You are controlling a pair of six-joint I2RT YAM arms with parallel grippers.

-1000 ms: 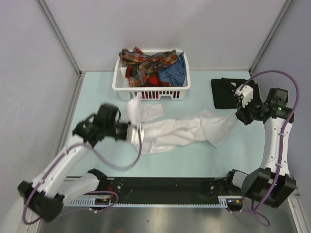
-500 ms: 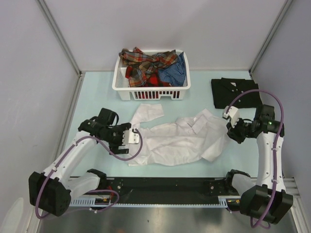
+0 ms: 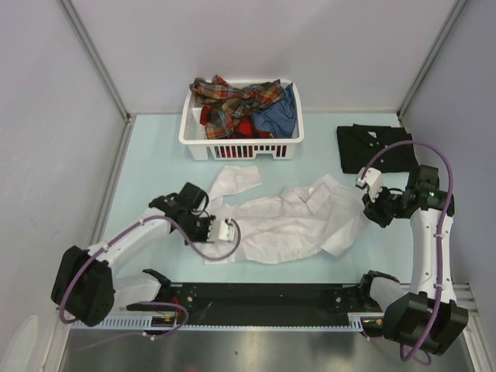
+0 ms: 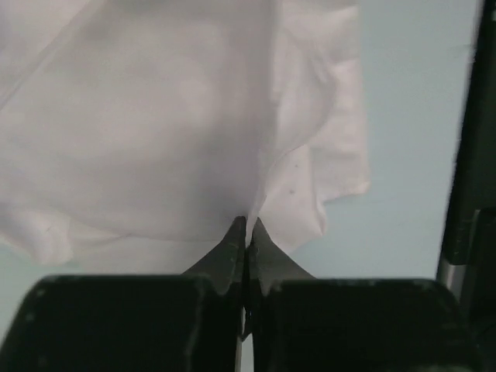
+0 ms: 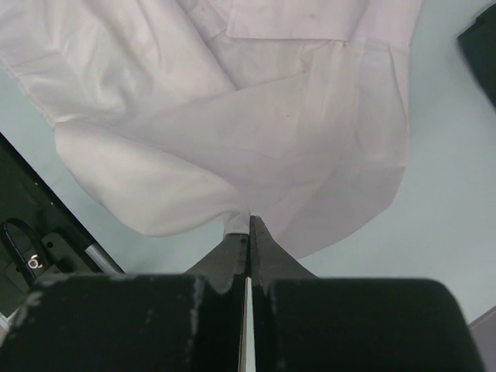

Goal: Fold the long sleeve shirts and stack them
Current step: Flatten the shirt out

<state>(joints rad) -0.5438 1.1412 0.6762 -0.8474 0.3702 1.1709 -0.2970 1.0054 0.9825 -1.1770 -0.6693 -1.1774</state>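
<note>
A plain white shirt (image 3: pixel 283 221) lies crumpled across the middle of the table. My left gripper (image 3: pixel 229 229) is shut on its left edge, and the cloth (image 4: pixel 155 139) runs pinched between the fingers (image 4: pixel 232 240). My right gripper (image 3: pixel 364 203) is shut on the shirt's right edge (image 5: pixel 256 124). A black shirt (image 3: pixel 372 147) lies folded at the back right. Plaid and blue shirts (image 3: pixel 240 105) are heaped in the basket.
The white slatted basket (image 3: pixel 240 143) stands at the back centre. A black rail (image 3: pixel 263 298) runs along the near edge between the arm bases. Grey walls close in the left, back and right sides.
The white shirt, held stretched in the air a second ago, has come down onto the table. My left gripper has moved down and nearer; my right gripper has dropped lower and nearer.
</note>
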